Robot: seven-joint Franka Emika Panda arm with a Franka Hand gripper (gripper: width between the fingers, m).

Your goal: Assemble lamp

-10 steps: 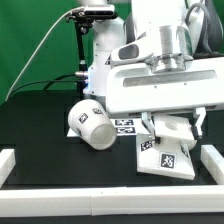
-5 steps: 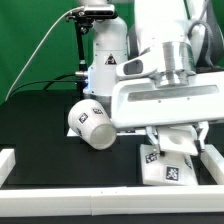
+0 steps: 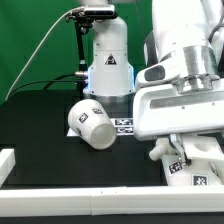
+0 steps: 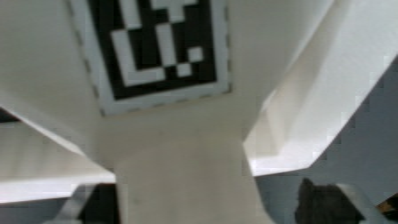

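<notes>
The squarish white lamp base (image 3: pixel 192 168) with its square tags sits low at the exterior view's right, under my gripper (image 3: pixel 180 148). In the wrist view the base (image 4: pixel 169 130) fills the frame, and its tagged face is very close. My gripper (image 4: pixel 214 205) has a dark fingertip on each side of the base and appears shut on it. The cup-like shade (image 3: pixel 90 123) lies on its side at mid-table, well away from the gripper toward the exterior view's left. The bulb seems to poke out at the left side of the base, just under my gripper.
The marker board (image 3: pixel 124 125) lies flat behind the shade, at the foot of the robot's body. A white border wall (image 3: pixel 70 175) runs along the front edge, with a block at the left end (image 3: pixel 6 160). A green backdrop stands behind.
My gripper has moved toward the exterior view's right and slightly nearer the front. The base has moved with it. The shade has not moved.
</notes>
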